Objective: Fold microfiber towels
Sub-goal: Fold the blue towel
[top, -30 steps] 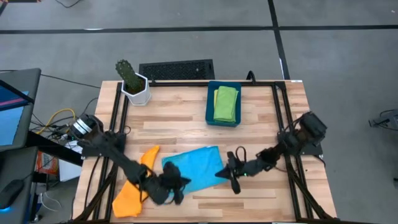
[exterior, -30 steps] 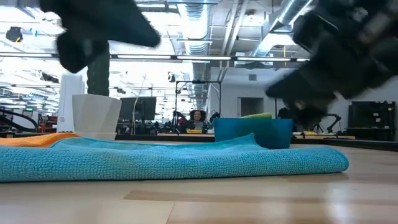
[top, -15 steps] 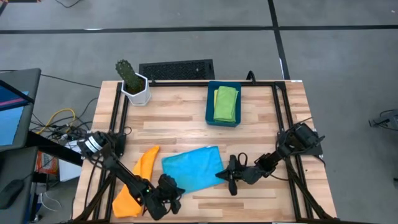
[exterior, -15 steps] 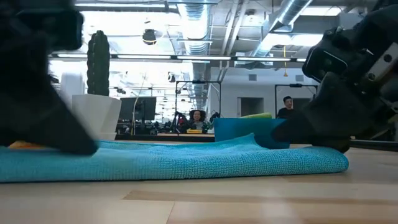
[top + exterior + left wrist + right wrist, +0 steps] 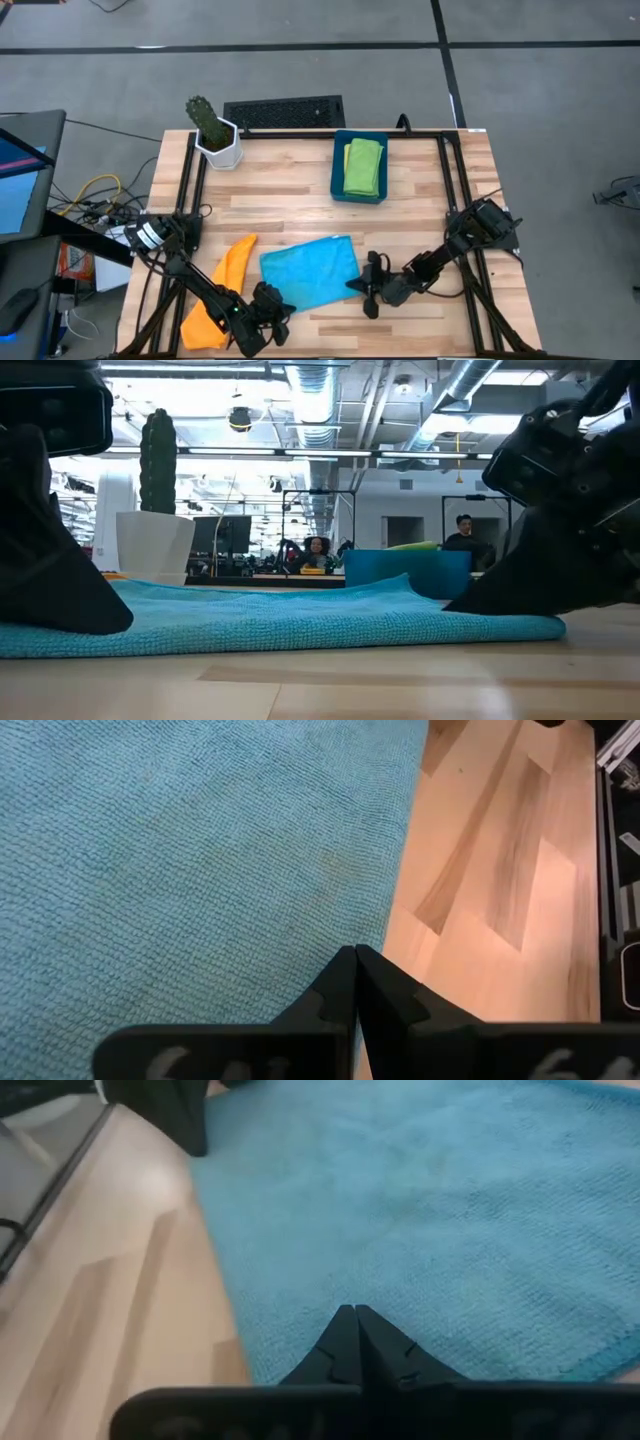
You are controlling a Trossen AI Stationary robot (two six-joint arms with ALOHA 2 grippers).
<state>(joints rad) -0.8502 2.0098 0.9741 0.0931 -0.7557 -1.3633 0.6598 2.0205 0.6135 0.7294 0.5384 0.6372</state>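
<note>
Room: grey floor around the bench in the high view; the low view looks across into a large lit hall with people [image 5: 462, 532] far behind.
Table: pale wooden top [image 5: 290, 195] with a dark frame, filling the middle of the high view.
Light blue towel: [image 5: 308, 270] lies flat in the lower centre of the high view, seeming doubled over; it spans most of the low view's width.
Orange towel: [image 5: 220, 290] crumpled at the lower left, just beside the blue one.
Bin: dark blue, [image 5: 338, 172] upper centre of the table, with a folded green towel [image 5: 364, 166] inside.
Cactus pot: white, [image 5: 218, 143] at the table's upper left corner.
Left gripper: [image 5: 268, 308] at the blue towel's lower left corner, fingers pressed together at the cloth's edge [image 5: 356, 982]; whether cloth is pinched cannot be told.
Right gripper: [image 5: 372, 288] at the towel's lower right corner, fingers pressed together over the edge [image 5: 354, 1342]; a pinch cannot be confirmed.
</note>
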